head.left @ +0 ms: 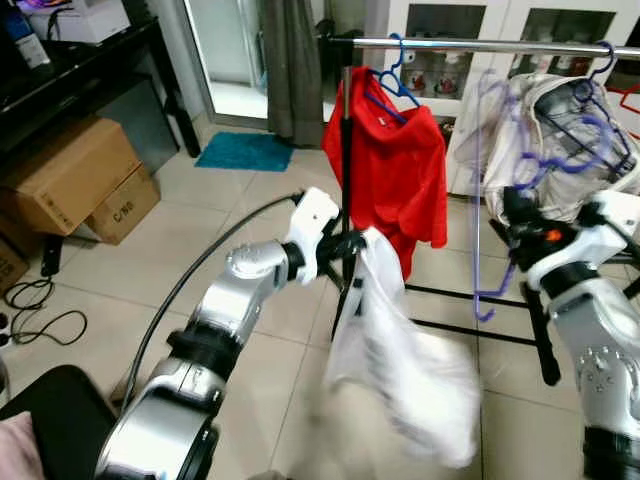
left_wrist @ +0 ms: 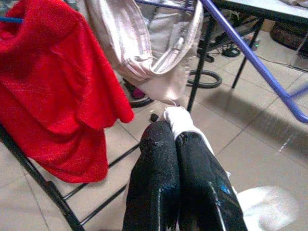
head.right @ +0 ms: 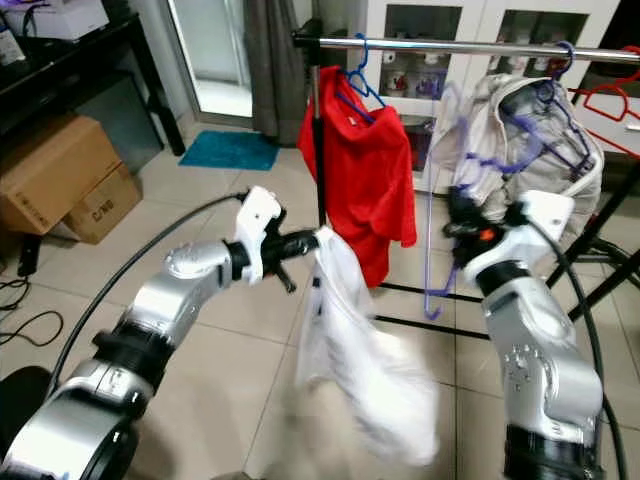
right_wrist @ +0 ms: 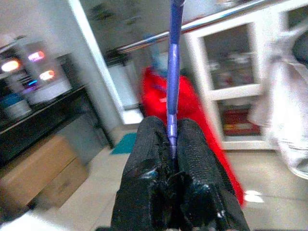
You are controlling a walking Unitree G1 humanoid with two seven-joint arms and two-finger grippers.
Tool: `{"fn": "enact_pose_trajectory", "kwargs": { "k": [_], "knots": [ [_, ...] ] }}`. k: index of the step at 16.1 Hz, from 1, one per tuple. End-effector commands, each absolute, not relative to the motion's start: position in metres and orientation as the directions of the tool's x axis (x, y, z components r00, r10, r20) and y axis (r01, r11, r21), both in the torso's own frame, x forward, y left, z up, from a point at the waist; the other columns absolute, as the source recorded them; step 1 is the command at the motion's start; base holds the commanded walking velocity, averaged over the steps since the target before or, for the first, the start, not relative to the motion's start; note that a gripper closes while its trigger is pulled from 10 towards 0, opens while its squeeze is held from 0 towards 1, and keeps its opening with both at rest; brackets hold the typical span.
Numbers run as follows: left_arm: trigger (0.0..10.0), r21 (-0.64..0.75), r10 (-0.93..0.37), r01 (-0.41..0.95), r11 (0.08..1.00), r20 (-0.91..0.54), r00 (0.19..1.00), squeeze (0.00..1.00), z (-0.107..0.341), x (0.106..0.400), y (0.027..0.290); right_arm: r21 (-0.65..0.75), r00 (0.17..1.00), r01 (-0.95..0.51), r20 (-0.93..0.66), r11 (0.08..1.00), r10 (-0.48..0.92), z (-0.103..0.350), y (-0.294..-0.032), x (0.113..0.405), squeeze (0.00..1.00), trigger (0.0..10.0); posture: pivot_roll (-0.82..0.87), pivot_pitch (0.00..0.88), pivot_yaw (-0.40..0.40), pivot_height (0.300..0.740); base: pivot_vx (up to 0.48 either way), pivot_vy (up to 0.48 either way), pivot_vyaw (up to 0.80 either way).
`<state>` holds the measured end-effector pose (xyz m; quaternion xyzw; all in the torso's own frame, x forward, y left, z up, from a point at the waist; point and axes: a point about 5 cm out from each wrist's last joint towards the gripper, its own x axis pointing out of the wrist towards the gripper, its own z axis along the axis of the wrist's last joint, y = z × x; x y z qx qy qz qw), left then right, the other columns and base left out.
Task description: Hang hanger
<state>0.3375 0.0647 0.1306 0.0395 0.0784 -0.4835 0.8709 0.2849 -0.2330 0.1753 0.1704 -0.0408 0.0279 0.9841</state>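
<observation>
My right gripper (head.left: pixel 517 214) is shut on a thin purple hanger (head.left: pixel 478 180), which stands tilted on end in front of the clothes rail (head.left: pixel 470 43); the right wrist view shows the hanger's bar (right_wrist: pixel 174 72) pinched between the fingers (right_wrist: pixel 149 144). My left gripper (head.left: pixel 352 245) is shut on the top of a white garment (head.left: pixel 400 360), blurred, that hangs down toward the floor. In the left wrist view the white cloth (left_wrist: pixel 177 119) pokes out between the shut fingers (left_wrist: pixel 154 163). A red shirt (head.left: pixel 398 165) on a blue hanger hangs on the rail.
A pale jacket (head.left: pixel 560 135) on a purple hanger hangs at the rail's right. The rack's black post (head.left: pixel 346 150) and floor bars (head.left: pixel 465 298) stand ahead. Cardboard boxes (head.left: pixel 75 180), a black desk (head.left: pixel 80 60), cables (head.left: pixel 35 310) and a teal mat (head.left: pixel 243 151) lie left.
</observation>
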Motion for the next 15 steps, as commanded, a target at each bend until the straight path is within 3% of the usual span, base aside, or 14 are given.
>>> {"fn": "enact_pose_trajectory", "kwargs": {
  "k": [1, 2, 4, 5, 6, 7, 8, 11, 13, 14, 15],
  "knots": [
    [0.0, 0.029, -0.839, 0.85, 0.525, -0.148, 0.524, 0.0, 0.141, 0.338, 0.063, 0.382, 0.995, -0.028, 0.097, 0.924, -0.01, 0.176, -0.237, 0.288, 0.0, 0.0, -0.11, 0.0, 0.094, 0.74, 0.0, 0.0, 0.0],
    [0.0, 0.022, -0.827, 0.835, 0.549, -0.124, 0.548, 0.0, 0.145, 0.339, 0.063, 0.398, 0.996, -0.012, 0.081, 0.917, -0.022, 0.173, -0.237, 0.289, 0.0, 0.0, -0.11, 0.0, 0.094, 0.74, 0.0, 0.0, 0.0],
    [0.0, 0.033, -0.728, 0.74, 0.672, -0.154, 0.668, 0.0, 0.137, 0.345, 0.085, 0.122, 0.997, -0.003, -0.075, 0.992, 0.012, 0.146, -0.231, 0.28, 0.0, 0.0, -0.11, 0.0, 0.094, 0.74, 0.0, 0.0, 0.0],
    [0.0, 0.04, -0.681, 0.696, 0.717, -0.174, 0.711, 0.0, 0.132, 0.345, 0.095, 0.102, 0.994, -0.004, -0.11, 0.995, 0.015, 0.137, -0.229, 0.276, 0.0, 1.3, -0.11, 0.0, 0.096, 0.74, 0.0, 0.0, 0.0],
    [4.6, 0.048, -0.617, 0.633, 0.773, -0.18, 0.766, 0.0, 0.126, 0.345, 0.108, 0.06, 0.988, -0.007, -0.151, 0.998, 0.016, 0.129, -0.226, 0.27, 0.0, 10.0, -0.11, 0.0, 0.1, 0.74, 0.0, 0.0, 0.0],
    [10.0, 0.034, -0.55, 0.566, 0.824, -0.191, 0.813, 0.0, 0.119, 0.343, 0.12, 0.022, 0.983, -0.028, -0.183, 0.999, 0.032, 0.121, -0.221, 0.262, 0.0, 10.0, -0.11, 0.0, 0.101, 0.74, 0.0, 0.0, 0.0],
    [10.0, 0.023, -0.504, 0.518, 0.855, -0.201, 0.84, 0.0, 0.115, 0.34, 0.128, -0.002, 0.979, -0.043, -0.201, 0.999, 0.042, 0.116, -0.217, 0.257, 0.0, 10.0, -0.11, 0.0, 0.1, 0.74, 0.0, 0.0, 0.0],
    [10.0, 0.073, -0.395, 0.412, 0.908, -0.175, 0.902, 0.0, 0.105, 0.326, 0.149, -0.045, 0.958, 0.106, -0.263, 0.993, -0.114, 0.097, -0.221, 0.237, 0.0, 10.0, -0.11, 0.0, 0.089, 0.74, 0.0, 0.0, -0.8],
    [10.0, -0.012, -0.318, 0.319, 0.948, -0.134, 0.939, 0.0, 0.1, 0.319, 0.16, -0.059, 0.96, 0.139, -0.235, 0.989, -0.149, 0.101, -0.228, 0.235, 0.0, 10.0, -0.12, 0.0, 0.09, 0.74, 0.0, 0.0, -0.8],
    [10.0, -0.033, -0.209, 0.207, 0.978, -0.045, 0.977, 0.0, 0.104, 0.317, 0.166, -0.04, 0.965, 0.136, -0.221, 0.99, -0.142, 0.104, -0.228, 0.235, 0.0, 10.0, -0.11, 0.0, 0.085, 0.74, 0.0, 0.0, -0.8],
    [10.0, -0.028, -0.183, 0.183, 0.983, -0.008, 0.983, 0.0, 0.106, 0.317, 0.166, -0.034, 0.966, 0.137, -0.218, 0.99, -0.141, 0.105, -0.227, 0.236, 0.0, 10.0, -0.11, 0.0, 0.081, 0.74, 0.0, 0.0, -0.8]
  ]
}}
